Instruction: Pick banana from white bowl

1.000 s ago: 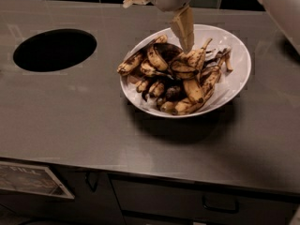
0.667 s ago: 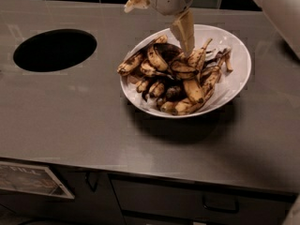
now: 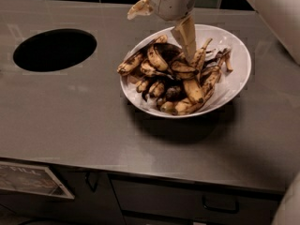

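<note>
The white bowl sits on the grey counter right of centre, heaped with several brown-spotted bananas. A large, mostly black-brown banana lies near the top of the pile at its back left. My gripper hangs over the bowl's back edge with its fingers spread. One tan finger points down and reaches the top of the pile beside the dark banana. The other finger sticks out to the left, above the counter. The gripper holds nothing.
A round black hole is cut in the counter at the left. A dark tiled wall runs along the back. Drawers with handles sit below the front edge. My pale arm crosses the upper right corner.
The gripper has dropped slightly toward the banana pile. The bowl and bananas have not moved.
</note>
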You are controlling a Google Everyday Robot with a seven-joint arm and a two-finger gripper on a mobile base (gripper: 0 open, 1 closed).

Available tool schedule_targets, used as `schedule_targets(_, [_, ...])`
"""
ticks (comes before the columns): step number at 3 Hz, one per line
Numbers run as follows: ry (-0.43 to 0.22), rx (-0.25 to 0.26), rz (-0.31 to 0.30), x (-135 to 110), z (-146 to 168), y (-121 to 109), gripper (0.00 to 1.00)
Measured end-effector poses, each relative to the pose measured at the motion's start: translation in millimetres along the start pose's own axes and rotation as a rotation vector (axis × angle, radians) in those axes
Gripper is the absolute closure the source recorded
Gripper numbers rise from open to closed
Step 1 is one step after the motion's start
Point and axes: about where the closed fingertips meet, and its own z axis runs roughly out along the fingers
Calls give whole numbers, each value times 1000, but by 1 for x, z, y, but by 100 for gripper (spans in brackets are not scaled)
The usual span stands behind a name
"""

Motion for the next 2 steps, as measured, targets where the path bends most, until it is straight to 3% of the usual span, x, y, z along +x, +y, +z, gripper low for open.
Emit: schedule_targets(2, [-7,-51,-9,2,10,1,0])
